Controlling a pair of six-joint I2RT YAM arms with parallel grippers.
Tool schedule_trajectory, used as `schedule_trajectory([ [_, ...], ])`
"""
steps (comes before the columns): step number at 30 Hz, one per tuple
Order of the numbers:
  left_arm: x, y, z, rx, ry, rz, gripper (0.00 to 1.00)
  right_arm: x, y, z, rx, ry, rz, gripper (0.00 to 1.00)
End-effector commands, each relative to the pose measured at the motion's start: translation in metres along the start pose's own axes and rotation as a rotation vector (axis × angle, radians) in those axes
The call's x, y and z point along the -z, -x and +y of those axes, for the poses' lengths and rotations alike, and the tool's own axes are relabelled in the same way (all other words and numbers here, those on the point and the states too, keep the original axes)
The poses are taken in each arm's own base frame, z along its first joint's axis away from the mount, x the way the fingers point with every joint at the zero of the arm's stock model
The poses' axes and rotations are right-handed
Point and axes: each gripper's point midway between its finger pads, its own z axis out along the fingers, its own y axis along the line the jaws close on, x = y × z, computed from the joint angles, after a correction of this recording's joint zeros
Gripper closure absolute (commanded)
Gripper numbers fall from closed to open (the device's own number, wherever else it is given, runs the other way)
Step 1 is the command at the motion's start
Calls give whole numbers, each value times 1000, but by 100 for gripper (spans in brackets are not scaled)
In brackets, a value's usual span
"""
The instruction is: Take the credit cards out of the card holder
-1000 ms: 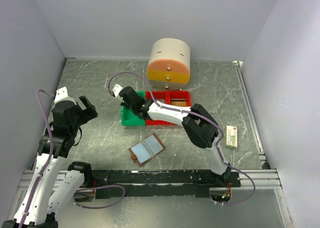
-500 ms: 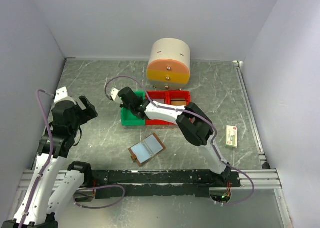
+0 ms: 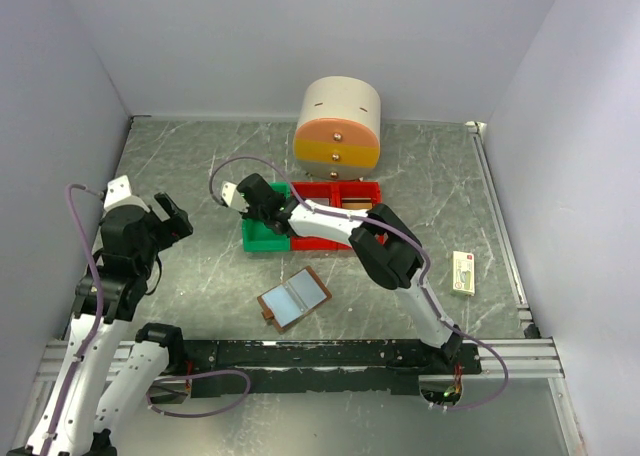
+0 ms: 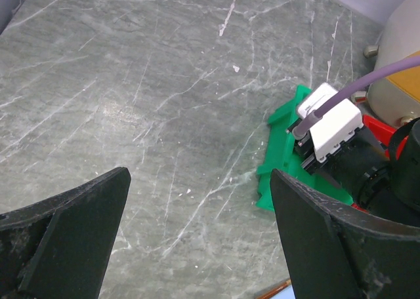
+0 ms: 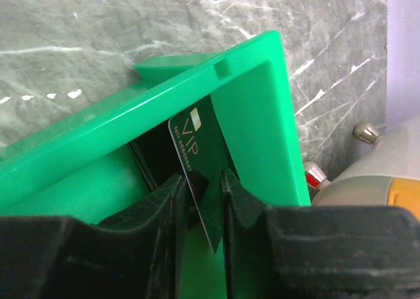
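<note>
The brown card holder lies open on the table, its pale blue-grey panels facing up. My right gripper reaches into the green bin with its jaws parted a little. A dark green credit card marked VIP stands tilted between them. It leans on the right finger, with a gap to the left one. In the top view the right gripper is over the green bin. My left gripper hangs wide open over bare table, left of the bin, holding nothing.
Red bins adjoin the green one on its right. A round cream and orange drawer unit stands behind them. A cream box with a red mark lies at the right. Walls close in the left, back and right sides.
My right gripper has shifted slightly left over the green bin, and its jaws have parted a little around the card. The left arm has barely moved.
</note>
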Motion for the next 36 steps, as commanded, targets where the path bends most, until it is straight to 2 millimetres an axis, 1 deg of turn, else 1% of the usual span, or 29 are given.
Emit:
schedule_trajectory([
  [1,-1,1,3,2,17,-1,0,-1,-4,9,27,61,9,69],
  [4,-1,0,2,1,12,0,0,3,-4,7,16,59,6,62],
  [6,-1,0,2,0,10,5,0,8,2,3,-2,61,-12,58],
  [8,-2,-1,1,-3,8,9,0,14,8,-3,-28,56,-33,56],
  [11,-3,-2,1,-5,6,15,0,28,24,-13,-85,52,-89,54],
  [13,-4,-3,0,-7,1,20,0,40,33,-23,-128,46,-136,50],
  [15,-5,-5,-1,-10,-2,26,0,51,38,-31,-171,39,-167,48],
  [17,-6,-6,-2,-15,-7,33,0,64,39,-35,-238,38,-185,48],
  [18,-7,-8,-4,-20,-17,41,0,76,42,-39,-286,40,-210,48],
  [20,-10,-14,-14,-37,-71,68,0,96,38,-38,-405,47,-240,47],
  [21,-10,-16,-19,-46,-104,83,0,108,34,-36,-487,49,-254,47],
  [22,-12,-19,-25,-57,-137,94,1,126,33,-40,-613,44,-295,47],
  [23,-13,-23,-32,-68,-177,114,1,139,26,-38,-711,47,-308,47],
  [25,-14,-34,-49,-93,-279,159,2,158,1,-25,-935,72,-310,47],
  [27,-11,-47,-68,-103,-395,228,3,173,-22,3,-1122,158,-309,47],
  [29,-5,-65,-90,-62,-530,313,5,186,-37,34,-1244,264,-316,47],
  [30,0,-75,-99,-25,-595,361,7,190,-43,50,-1273,321,-303,48],
  [31,3,-89,-106,13,-646,415,9,194,-50,66,-1301,375,-276,49],
  [32,5,-103,-110,51,-677,468,10,194,-61,81,-1312,404,-230,50],
  [34,8,-131,-112,93,-698,554,13,192,-76,97,-1321,418,-153,53],
  [36,7,-156,-112,80,-664,595,14,190,-91,108,-1335,411,-86,56],
])
